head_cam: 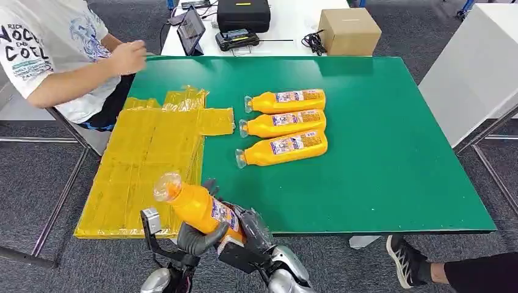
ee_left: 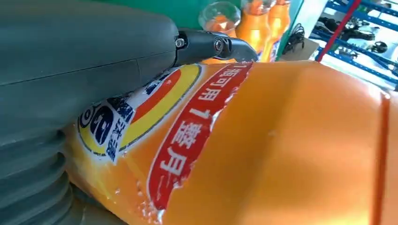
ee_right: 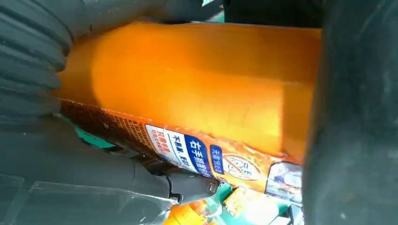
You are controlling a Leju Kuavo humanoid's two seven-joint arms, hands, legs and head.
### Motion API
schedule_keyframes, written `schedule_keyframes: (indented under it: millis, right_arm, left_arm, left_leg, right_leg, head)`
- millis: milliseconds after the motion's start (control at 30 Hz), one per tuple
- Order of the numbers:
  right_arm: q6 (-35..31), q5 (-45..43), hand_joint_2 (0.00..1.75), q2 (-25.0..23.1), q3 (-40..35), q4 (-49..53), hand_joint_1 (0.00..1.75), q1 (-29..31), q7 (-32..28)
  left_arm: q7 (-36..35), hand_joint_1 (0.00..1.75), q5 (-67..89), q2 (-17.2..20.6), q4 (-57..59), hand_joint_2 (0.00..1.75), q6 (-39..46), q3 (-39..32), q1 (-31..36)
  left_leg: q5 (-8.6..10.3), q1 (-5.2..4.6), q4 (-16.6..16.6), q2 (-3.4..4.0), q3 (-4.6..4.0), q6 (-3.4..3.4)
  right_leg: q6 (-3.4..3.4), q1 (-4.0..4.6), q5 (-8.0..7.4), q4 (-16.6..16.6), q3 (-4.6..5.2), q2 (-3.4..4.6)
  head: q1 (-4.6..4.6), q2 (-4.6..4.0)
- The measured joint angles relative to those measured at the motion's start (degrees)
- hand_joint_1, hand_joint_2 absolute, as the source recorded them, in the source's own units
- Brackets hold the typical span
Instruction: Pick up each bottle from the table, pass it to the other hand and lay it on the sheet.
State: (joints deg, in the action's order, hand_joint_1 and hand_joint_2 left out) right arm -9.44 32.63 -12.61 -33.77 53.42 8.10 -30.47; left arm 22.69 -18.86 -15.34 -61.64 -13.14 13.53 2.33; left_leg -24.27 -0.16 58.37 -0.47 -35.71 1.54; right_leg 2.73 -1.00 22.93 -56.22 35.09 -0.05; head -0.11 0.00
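Bottle (head_cam: 196,207): gripped by both hands, mid-handover.
Left hand (head_cam: 192,239): fingers wrapping body.
Right hand (head_cam: 247,235): fingers clasping base.
Sheet (head_cam: 143,165): left, near.

Left hand (ee_left: 70,93) grips orange bottle (ee_left: 281,150); more bottles (ee_left: 256,23) beyond.

Held bottle's (head_cam: 195,207) base — buried under both hands (grip unclear), label text readable

A robotics lab or test workshop — a green-topped table (head_cam: 379,152) on grey carpet, a white bench (head_cam: 293,24) behind it carrying a tablet (head_cam: 191,30), a black equipment case (head_cam: 243,13), cables and a cardboard box (head_cam: 349,30) — blue metal racking (ee_left: 356,42) alongside.
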Motion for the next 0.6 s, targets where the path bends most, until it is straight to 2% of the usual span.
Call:
schedule_keyframes:
  millis: [600]
  right_arm:
    - [-0.02, 0.76, 1.75, 0.04, -0.94, -2.29, 1.75, 1.41, 0.46]
  left_arm:
    - [2.23, 1.75, 4.24, -0.09, 0.66, 1.75, 3.02, -0.31, -0.01]
  left_leg:
    - [0.00, 0.01, 0.00, 0.01, 0.00, 0.00]
  right_leg:
    - [0.00, 0.01, 0.00, 0.00, 0.02, 0.01]
  head:
    - [0.02, 0.00]
